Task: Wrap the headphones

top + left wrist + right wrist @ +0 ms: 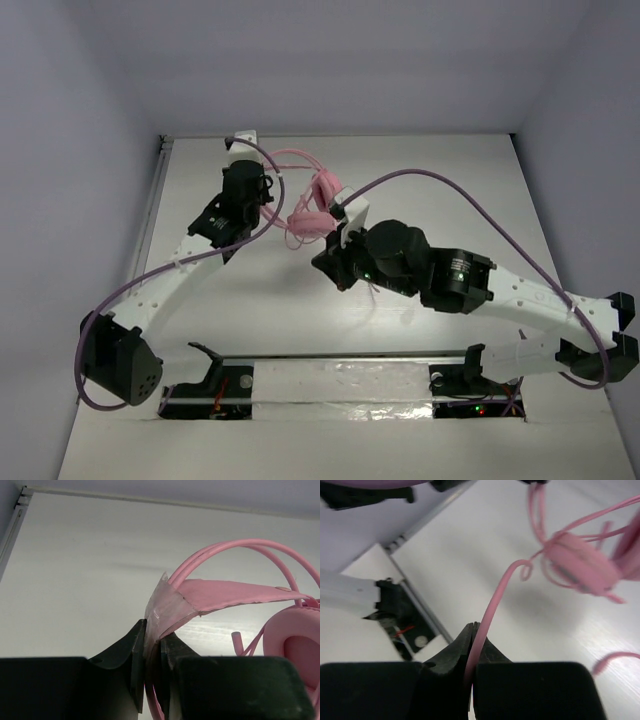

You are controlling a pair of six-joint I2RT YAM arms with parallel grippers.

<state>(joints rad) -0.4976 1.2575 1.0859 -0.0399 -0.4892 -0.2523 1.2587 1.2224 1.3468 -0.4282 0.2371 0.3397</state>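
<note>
Gripping the thin pink cable [492, 605], the right claw [472, 630] is closed nearest the arm bases. From its fingers the cable runs up to the headphones [315, 205], just beyond, over the middle of the white surface [400, 330]. Farther back, on the left, the left claw [152, 637] is clamped on the headband [235, 592], with both cups to its right.

The left arm [175, 275] and right arm [535, 292] are built from white perforated links joined by black motor housings. A purple cable [415, 172] is looped along each. Black wedge-shaped fingers [135, 650] are carried by the left tool [152, 645] and right tool [472, 635].
</note>
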